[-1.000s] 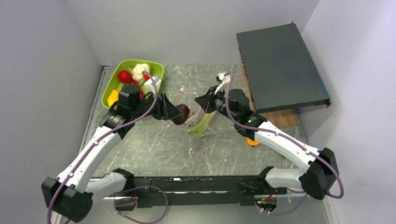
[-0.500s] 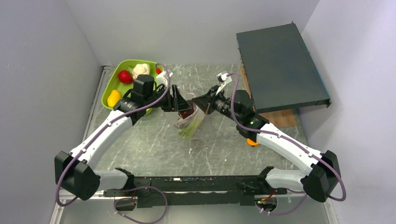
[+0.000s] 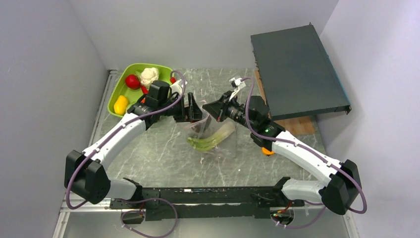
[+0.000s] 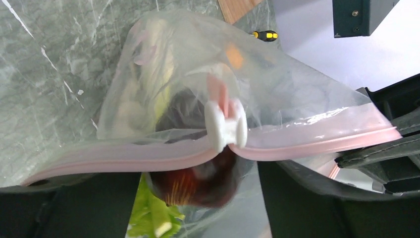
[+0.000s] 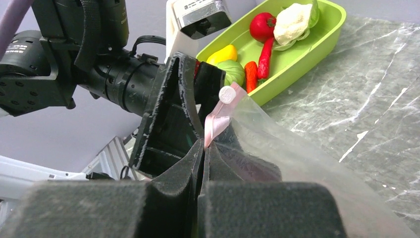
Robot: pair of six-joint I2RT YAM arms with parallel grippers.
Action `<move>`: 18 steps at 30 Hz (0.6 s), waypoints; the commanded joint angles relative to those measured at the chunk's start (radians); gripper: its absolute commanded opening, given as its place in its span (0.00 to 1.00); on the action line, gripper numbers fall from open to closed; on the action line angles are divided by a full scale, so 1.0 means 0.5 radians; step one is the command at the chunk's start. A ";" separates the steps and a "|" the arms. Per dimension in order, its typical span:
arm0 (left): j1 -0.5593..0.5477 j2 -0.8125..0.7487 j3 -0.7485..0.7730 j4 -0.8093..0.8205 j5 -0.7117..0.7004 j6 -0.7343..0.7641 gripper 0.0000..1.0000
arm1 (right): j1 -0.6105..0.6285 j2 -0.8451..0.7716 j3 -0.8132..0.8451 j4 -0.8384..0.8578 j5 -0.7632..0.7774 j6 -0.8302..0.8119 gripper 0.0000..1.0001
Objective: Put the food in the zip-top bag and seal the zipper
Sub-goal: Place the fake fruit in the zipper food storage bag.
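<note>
The clear zip-top bag (image 3: 210, 134) hangs from my right gripper (image 3: 212, 108), which is shut on its pink zipper (image 5: 214, 124). In the left wrist view the zipper (image 4: 322, 144) runs across with its white slider (image 4: 225, 126). My left gripper (image 3: 192, 110) is at the bag's mouth, open (image 4: 199, 198). A dark purple food piece (image 4: 203, 178) lies loose between its fingers, behind the plastic and apart from both pads. Pale green stalks (image 3: 210, 139) lie inside the bag. More food sits in the lime-green tray (image 3: 113, 94): a red tomato (image 3: 131, 81), a cauliflower (image 3: 148, 76), a yellow pepper (image 3: 120, 104).
A dark flat box (image 3: 297, 69) rests on a wooden board (image 3: 297, 126) at the back right. An orange disc (image 3: 268, 151) lies under my right forearm. Grey walls close in the left, back and right sides.
My left arm moved a little lower at the bag's mouth with the dark purple piece. Its jaws have widened and let the piece go. The bag sagged lower.
</note>
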 commanded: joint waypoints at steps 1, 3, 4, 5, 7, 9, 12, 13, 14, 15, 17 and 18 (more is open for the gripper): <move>-0.008 -0.090 0.087 -0.083 -0.050 0.101 0.94 | 0.008 -0.066 0.008 0.186 0.011 -0.010 0.00; -0.008 -0.100 0.141 -0.179 -0.069 0.177 0.95 | 0.007 -0.064 0.014 0.178 0.015 -0.019 0.00; -0.009 -0.103 0.166 -0.229 -0.086 0.212 0.95 | 0.008 -0.061 0.016 0.176 0.017 -0.022 0.00; -0.008 -0.109 0.185 -0.275 -0.101 0.238 0.95 | 0.007 -0.060 0.019 0.172 0.017 -0.026 0.00; -0.006 -0.125 0.223 -0.359 -0.151 0.295 0.90 | 0.007 -0.052 0.021 0.168 0.019 -0.030 0.00; -0.003 -0.162 0.253 -0.453 -0.262 0.338 0.77 | 0.007 -0.048 0.018 0.171 0.020 -0.030 0.00; -0.002 -0.276 0.234 -0.539 -0.519 0.379 0.52 | 0.006 -0.052 0.009 0.170 0.025 -0.030 0.00; -0.001 -0.330 0.208 -0.541 -0.595 0.388 0.47 | 0.008 -0.052 0.005 0.169 0.028 -0.029 0.00; -0.002 -0.386 0.174 -0.529 -0.659 0.393 0.46 | 0.007 -0.056 0.004 0.168 0.032 -0.031 0.00; -0.001 -0.445 0.139 -0.515 -0.724 0.397 0.46 | 0.006 -0.055 0.000 0.165 0.034 -0.032 0.00; 0.002 -0.559 0.083 -0.502 -0.839 0.410 0.55 | 0.007 -0.058 -0.001 0.159 0.036 -0.040 0.00; 0.000 -0.610 0.056 -0.499 -0.901 0.409 0.62 | 0.006 -0.058 -0.001 0.154 0.040 -0.043 0.00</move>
